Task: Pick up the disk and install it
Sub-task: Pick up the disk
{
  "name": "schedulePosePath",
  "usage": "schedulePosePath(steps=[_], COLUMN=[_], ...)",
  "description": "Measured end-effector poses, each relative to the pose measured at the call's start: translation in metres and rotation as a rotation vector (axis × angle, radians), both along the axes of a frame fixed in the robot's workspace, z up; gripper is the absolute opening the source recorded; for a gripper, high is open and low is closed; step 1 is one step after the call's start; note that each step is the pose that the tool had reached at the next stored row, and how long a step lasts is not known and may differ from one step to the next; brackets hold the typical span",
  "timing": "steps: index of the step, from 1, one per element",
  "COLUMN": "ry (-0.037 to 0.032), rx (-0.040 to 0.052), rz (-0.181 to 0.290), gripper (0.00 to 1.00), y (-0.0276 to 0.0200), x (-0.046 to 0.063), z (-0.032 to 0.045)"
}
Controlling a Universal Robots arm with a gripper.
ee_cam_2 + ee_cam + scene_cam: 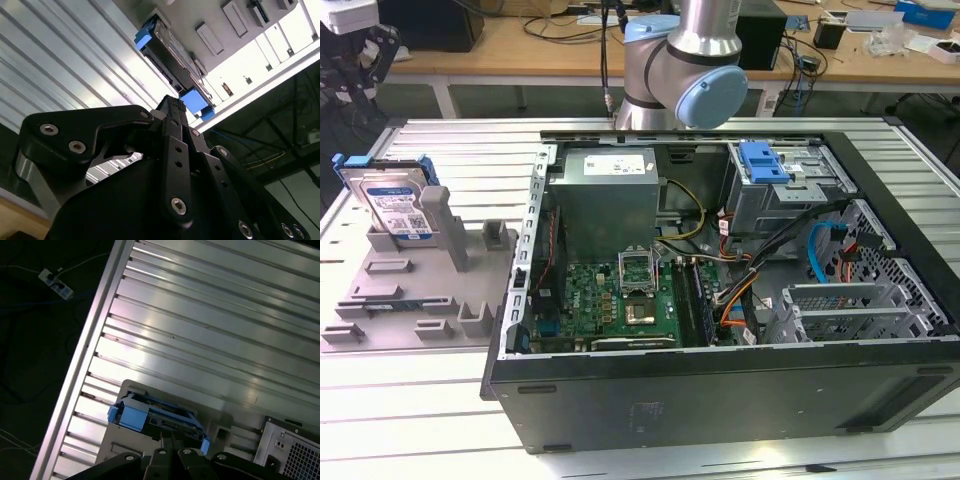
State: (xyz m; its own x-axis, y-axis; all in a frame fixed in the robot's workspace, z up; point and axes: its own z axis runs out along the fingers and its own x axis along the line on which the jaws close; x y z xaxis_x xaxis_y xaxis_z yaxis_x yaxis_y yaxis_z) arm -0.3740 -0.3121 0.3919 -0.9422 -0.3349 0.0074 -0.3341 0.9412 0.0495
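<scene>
Black metal gripper [172, 104], claws together and empty, hovered over the silver blue-framed disk [169, 56], propped upright in a grey plastic stand [410, 300], nine o'clock from the open black computer case [720, 400], likely to ease grasping.

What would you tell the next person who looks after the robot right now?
Gripper: holds nothing. In both wrist views it hangs above the disk, close to it but not on it.
Disk: stands on edge in its blue frame on the grey holder, at the exterior view's left, outside the computer case.
Case: lies open, with the metal drive cage and its blue bracket at the far side.
Done: the gripper is lined up over the disk, nothing more.
Left: the disk is not yet picked up and not yet installed.
</scene>
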Motion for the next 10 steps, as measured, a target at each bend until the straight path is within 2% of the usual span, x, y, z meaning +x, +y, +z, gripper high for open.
schedulePosePath(steps=[2, 3, 4, 5, 6, 10], ry=[0.0016, 0.004, 0.0053, 0.006, 0.0071, 0.0101], rx=[0.0, 0.0, 0.0, 0.0, 0.0001, -0.0001], rz=[0.023, 0.06, 0.077, 0.087, 0.101, 0.173], gripper=[0.24, 0.36, 0.42, 0.42, 0.48, 0.48], y=[0.0002, 0.0004, 0.0006, 0.0006, 0.0007, 0.0009], x=[-0.0001, -0.0002, -0.0003, -0.0004, -0.0004, -0.0005], z=[0.0, -0.0001, -0.0001, -0.0002, -0.0002, -0.0004])
